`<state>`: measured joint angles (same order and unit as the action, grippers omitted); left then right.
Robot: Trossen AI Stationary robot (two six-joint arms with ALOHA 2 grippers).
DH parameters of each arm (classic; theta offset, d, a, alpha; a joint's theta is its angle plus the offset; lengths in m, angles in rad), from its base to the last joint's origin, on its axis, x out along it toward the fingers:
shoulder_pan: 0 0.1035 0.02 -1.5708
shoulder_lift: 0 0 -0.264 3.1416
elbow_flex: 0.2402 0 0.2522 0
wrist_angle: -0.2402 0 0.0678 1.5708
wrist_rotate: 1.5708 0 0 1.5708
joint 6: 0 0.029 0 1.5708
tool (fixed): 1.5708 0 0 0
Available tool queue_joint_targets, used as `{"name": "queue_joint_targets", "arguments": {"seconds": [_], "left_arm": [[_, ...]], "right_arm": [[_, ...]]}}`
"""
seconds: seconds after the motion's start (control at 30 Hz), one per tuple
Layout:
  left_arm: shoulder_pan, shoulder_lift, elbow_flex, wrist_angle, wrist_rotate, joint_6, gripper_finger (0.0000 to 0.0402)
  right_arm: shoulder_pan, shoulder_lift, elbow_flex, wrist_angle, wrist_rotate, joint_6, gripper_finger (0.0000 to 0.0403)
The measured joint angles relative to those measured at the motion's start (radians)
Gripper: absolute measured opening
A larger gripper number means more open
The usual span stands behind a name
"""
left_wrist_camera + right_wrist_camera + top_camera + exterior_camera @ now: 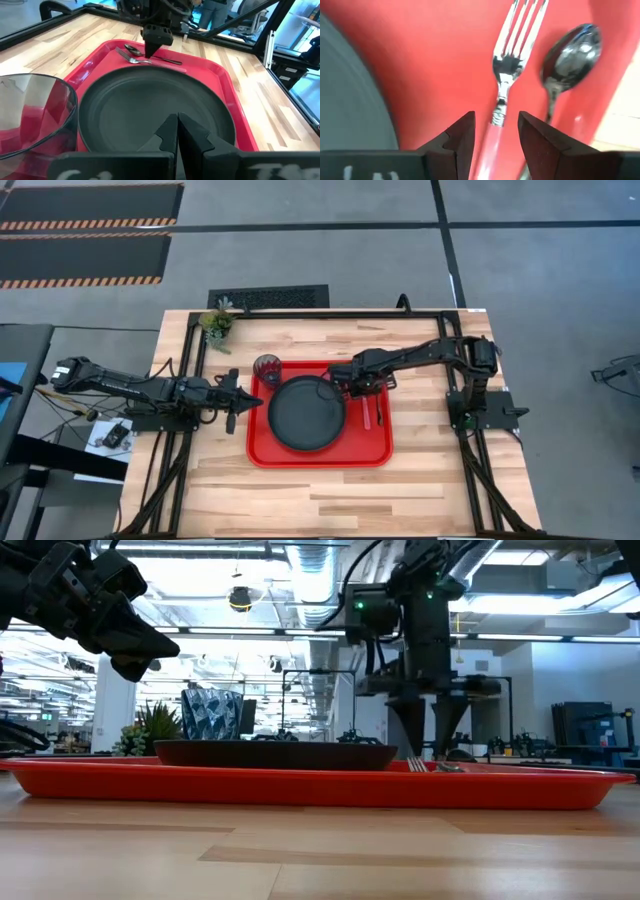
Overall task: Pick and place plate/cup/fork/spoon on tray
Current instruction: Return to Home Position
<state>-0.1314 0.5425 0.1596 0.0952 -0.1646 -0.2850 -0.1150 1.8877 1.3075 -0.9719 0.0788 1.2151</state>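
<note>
The red tray (pixel 375 450) holds the black plate (pixel 305 412), the clear greyish cup (pixel 267 367) at its far left corner, and the fork (pixel 507 65) and dark spoon (pixel 570 55) side by side along its right side. My right gripper (pixel 495 117) is open, pointing down just over the tray; its fingers stand on either side of the fork's pink handle (pixel 492 142), and I see no touch. My left gripper (pixel 177 120) is shut and empty, raised over the tray's left edge, facing the plate (pixel 150 110) with the cup (pixel 30 115) beside it.
A small potted plant (pixel 217 323) stands at the table's far left corner. Dark frame rails run along the table's left and right sides (pixel 470 450). Bare wood lies between the tray and the table's near edge (pixel 330 500).
</note>
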Motion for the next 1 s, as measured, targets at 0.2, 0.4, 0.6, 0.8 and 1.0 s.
{"name": "queue_joint_targets", "arguments": {"seconds": [0.2,0.4,0.6,0.8,1.0], "left_arm": [[0.0,0.0,0.0,0.0,0.0,0.014,0.0],[0.0,0.0,0.0,0.001,0.0,0.046,0.0],[0.0,-0.001,0.0,0.039,0.024,0.085,0.0],[0.0,-0.001,0.0,0.042,0.029,0.12,0.0],[0.002,-0.029,0.0,0.073,0.042,0.171,0.0]], "right_arm": [[0.0,-0.001,0.06,-0.109,0.03,-0.171,0.0164],[0.015,-0.011,0.062,-0.076,0.058,-0.54,0.0103],[0.037,-0.022,0.061,0.095,0.089,-0.834,0.0017],[0.062,-0.138,-0.02,0.358,0.142,-1.009,0.0019],[0.09,-0.338,-0.308,0.791,0.133,-1.171,0.0006]]}}
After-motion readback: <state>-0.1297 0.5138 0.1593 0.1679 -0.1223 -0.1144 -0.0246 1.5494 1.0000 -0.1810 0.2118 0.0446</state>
